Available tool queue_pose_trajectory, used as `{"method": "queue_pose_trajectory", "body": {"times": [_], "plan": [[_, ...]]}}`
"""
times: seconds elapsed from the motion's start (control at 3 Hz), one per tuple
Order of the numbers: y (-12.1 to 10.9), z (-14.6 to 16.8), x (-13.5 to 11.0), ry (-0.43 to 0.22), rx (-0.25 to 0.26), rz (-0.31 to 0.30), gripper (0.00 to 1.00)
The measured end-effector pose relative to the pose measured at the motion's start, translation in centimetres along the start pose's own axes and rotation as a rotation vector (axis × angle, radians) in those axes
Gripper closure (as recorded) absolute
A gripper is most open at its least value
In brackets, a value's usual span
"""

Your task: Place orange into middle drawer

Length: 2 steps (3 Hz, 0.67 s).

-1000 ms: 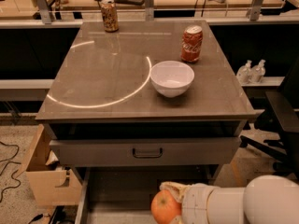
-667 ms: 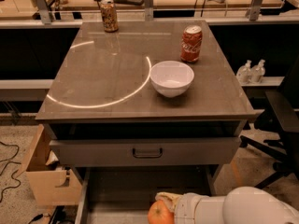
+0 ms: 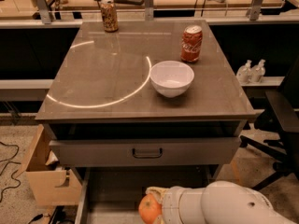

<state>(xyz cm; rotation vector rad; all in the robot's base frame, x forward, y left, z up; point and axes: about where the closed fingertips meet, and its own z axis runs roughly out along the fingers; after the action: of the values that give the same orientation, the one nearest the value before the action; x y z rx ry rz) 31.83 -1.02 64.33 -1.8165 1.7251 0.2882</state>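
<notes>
The orange [image 3: 148, 210] is at the bottom edge of the camera view, over the open middle drawer [image 3: 114, 190], whose grey floor and pale left rail show below the cabinet. My gripper [image 3: 154, 196] is shut on the orange; its pale fingers wrap the fruit's top and right side. The thick white arm [image 3: 229, 204] comes in from the lower right and hides the drawer's right half. I cannot tell whether the orange touches the drawer floor.
A closed grey drawer front with a dark handle [image 3: 147, 152] sits just above. On the tabletop stand a white bowl [image 3: 172, 77], a red soda can [image 3: 191, 43] and a brown can [image 3: 110, 15]. A cardboard box [image 3: 44, 176] stands to the left, a black chair [image 3: 280, 120] to the right.
My gripper has carried the orange leftward over the open drawer, and the white arm has followed it farther into view. The things on the tabletop have not moved.
</notes>
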Motion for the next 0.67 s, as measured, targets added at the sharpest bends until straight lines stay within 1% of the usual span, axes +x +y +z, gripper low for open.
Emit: {"method": "queue_pose_trajectory", "body": {"times": [0.33,0.67], "plan": [[-2.5,6.8,1.4,-0.057,0.028,-0.023,1.0],[-4.9,11.3,1.4,-0.108,0.054,-0.044,1.0]]}}
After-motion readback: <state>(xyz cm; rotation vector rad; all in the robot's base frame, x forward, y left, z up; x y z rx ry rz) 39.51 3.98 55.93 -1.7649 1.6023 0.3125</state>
